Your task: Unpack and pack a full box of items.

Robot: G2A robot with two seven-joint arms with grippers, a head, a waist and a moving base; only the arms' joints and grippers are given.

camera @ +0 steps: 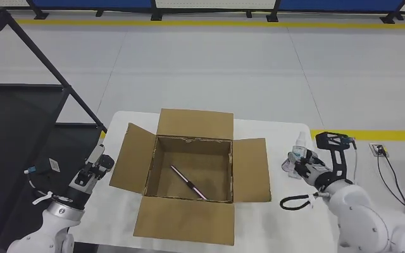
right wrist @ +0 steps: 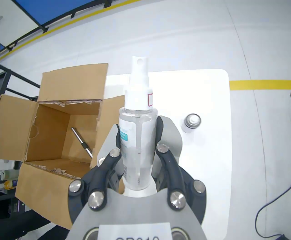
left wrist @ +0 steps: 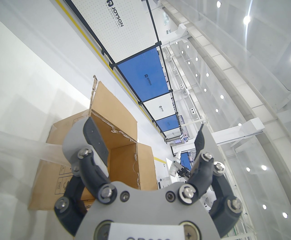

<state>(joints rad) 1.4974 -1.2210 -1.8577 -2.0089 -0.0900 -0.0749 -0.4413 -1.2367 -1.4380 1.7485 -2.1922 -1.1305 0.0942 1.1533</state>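
Looking down, the open box (camera: 183,221) sits flaps out with a metal rod (camera: 188,182) inside; the left gripper (camera: 103,159) hangs beside its left flap. Left wrist: jaws spread wide, empty, facing the box. Right wrist: the right gripper (right wrist: 138,126) clamps a spray bottle (right wrist: 138,141) right of the box, a small can (right wrist: 191,123) on that same side.

Bright, even light falls from rows of round ceiling lamps (left wrist: 246,20) (each one a small flare of glare in the left wrist view). The white tabletop (camera: 266,218) glares almost blank toward its right edge. Soft shade fills the box (camera: 193,166), darkest against its walls. Pale glints streak the clear spray bottle (right wrist: 137,145). The long lines of the ceiling (left wrist: 227,68) bow toward the edge of the view.
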